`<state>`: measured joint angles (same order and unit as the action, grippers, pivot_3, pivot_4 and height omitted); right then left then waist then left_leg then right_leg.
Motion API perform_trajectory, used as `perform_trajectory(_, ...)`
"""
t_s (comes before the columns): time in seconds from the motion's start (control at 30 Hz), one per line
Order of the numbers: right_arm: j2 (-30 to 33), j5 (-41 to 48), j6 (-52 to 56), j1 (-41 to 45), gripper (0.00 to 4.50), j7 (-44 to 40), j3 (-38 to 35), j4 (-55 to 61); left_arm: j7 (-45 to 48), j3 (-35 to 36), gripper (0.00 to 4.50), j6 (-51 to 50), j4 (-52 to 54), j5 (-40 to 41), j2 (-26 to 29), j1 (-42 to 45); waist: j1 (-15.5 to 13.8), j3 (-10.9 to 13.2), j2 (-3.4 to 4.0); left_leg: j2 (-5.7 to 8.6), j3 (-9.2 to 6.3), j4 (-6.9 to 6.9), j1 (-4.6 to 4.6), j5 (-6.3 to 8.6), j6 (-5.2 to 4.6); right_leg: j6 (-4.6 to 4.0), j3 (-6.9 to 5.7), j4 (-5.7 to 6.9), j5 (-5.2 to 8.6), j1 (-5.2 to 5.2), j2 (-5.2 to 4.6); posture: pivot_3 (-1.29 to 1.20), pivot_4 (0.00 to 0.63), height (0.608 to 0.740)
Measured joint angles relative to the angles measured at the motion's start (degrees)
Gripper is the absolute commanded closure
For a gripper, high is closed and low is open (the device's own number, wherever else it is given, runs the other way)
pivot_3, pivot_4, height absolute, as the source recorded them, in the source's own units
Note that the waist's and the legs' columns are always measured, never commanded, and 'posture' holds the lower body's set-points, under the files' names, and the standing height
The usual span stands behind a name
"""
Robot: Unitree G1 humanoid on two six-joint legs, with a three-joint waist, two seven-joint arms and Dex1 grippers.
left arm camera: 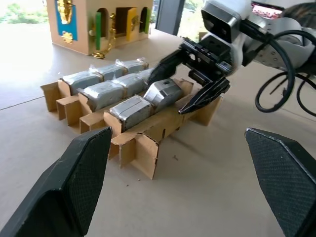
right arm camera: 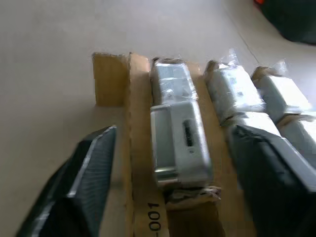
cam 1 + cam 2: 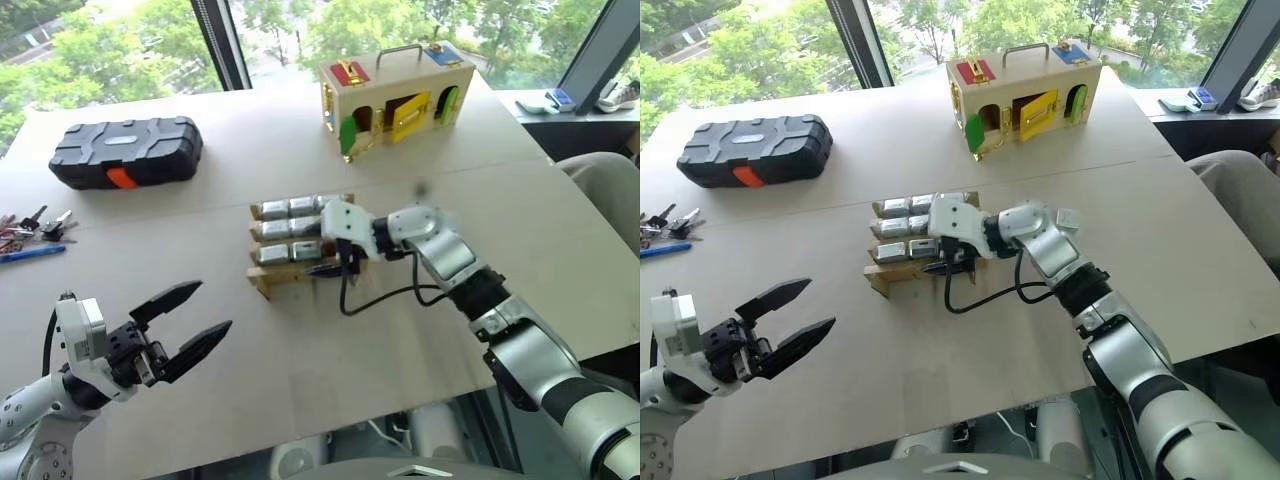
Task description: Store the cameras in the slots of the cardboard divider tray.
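Where slots hold cameras [image 1: 123,109], cardboard divider tray [image 1: 140,143] nearly full — right pincer [image 1: 190,81] parted.

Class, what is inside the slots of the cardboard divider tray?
Silver-grey cameras fill the cardboard divider tray slots. The right gripper, jaws open, straddles one near-row camera and covers the slots behind it.

We see a black plastic case [image 3: 126,151] far left, a bunch of keys [image 3: 32,226] and a blue pen [image 3: 30,254] at the left edge, a wooden box [image 3: 396,97] with coloured doors far centre.
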<state>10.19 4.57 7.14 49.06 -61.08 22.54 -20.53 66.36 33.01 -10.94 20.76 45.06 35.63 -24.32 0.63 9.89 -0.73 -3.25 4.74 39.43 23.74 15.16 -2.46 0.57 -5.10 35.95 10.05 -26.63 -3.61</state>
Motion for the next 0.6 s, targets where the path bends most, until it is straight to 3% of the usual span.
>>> perform_trajectory(0.1, 4.76, 5.28, 9.50, -3.65, 0.60, 2.07, -6.65, 16.20, 2.31, -0.71, 0.00, 0.04, -0.13, -0.01, 1.49, 1.32, -0.39, -0.01, -0.01, 0.02, 0.00, -0.01, 0.01, 0.01, 0.01, 0.00, 0.00, -0.03, 0.00, 0.01, -0.09, 0.00, 0.150, 0.740)
perform_trajectory(0.13, 6.48, 6.45, 12.54, -4.98, 0.12, 3.15, -8.61, 20.88, 2.74, -1.24, 0.00, -0.07, -0.17, -0.01, 1.73, 1.77, -0.36, -0.01, -0.02, 0.03, 0.07, -0.02, 0.01, 0.02, 0.00, 0.00, 0.03, -0.07, 0.00, 0.01, -0.10, 0.00, 0.150, 0.740)
perform_trajectory(0.27, 12.98, 8.30, 23.20, -15.43, 0.06, 8.91, -15.02, 35.14, 4.46, -3.99, 0.00, -0.77, -0.07, 0.01, 3.23, 4.23, -0.74, -0.04, -0.05, 0.07, 0.10, -0.04, 0.00, 0.02, 0.01, 0.01, -0.01, -0.08, 0.01, 0.02, -0.11, 0.00, 0.150, 0.740)
perform_trajectory(0.4, 19.17, 7.76, 29.77, -27.51, 0.06, 15.11, -22.23, 40.14, 5.17, -8.05, 0.00, -2.17, -0.20, 0.01, 3.66, 8.19, -1.32, -0.01, -0.01, 0.10, 0.22, -0.02, -0.04, 0.01, 0.00, 0.21, 0.07, -0.07, 0.13, -0.01, -0.08, 0.00, 0.150, 0.740)
perform_trajectory(0.6, 18.55, 9.39, 30.79, -26.31, 0.06, 17.29, -21.71, 44.40, 6.39, -9.08, 0.00, -2.52, -3.07, -0.47, 4.75, 11.77, 0.43, 0.00, 0.00, -0.01, -0.08, -0.04, -0.31, 0.01, 0.00, -0.02, 0.39, 0.00, -0.03, -0.01, 0.53, 0.00, 0.150, 0.740)
